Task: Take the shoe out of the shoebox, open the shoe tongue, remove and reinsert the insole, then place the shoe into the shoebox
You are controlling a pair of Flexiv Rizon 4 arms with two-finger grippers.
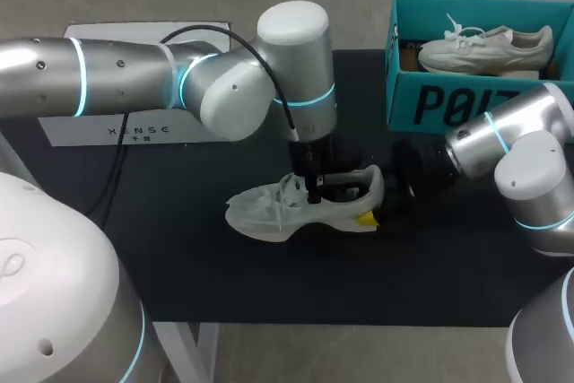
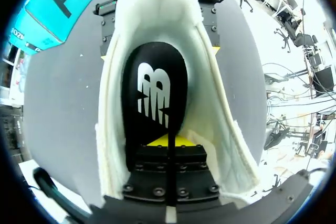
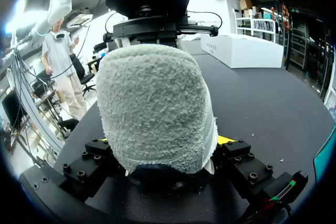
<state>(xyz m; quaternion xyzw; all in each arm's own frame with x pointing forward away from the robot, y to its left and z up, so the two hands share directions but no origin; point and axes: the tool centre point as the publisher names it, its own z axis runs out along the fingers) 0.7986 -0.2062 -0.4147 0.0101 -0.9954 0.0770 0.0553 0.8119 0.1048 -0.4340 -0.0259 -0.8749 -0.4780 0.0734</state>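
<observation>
A white shoe (image 1: 269, 213) lies on the black mat, toe to the left. My left gripper (image 1: 314, 187) reaches down into its opening. In the left wrist view the gripper (image 2: 168, 141) is shut, its yellow tips pressed together at the forward end of the black insole (image 2: 155, 93) with a white logo. Whether any insole is pinched I cannot tell. The shoe's white lining (image 2: 113, 103) rises on both sides. My right gripper (image 1: 381, 204) holds the heel: the fuzzy heel (image 3: 152, 108) sits between its widely spread fingers (image 3: 239, 163), touching both.
The teal shoebox (image 1: 448, 100) stands at the back right with a second white shoe (image 1: 484, 47) inside; its corner (image 2: 58, 3) shows beyond the heel. A white box (image 1: 134, 127) sits at the back left. The black mat (image 1: 269, 284) extends to the front edge.
</observation>
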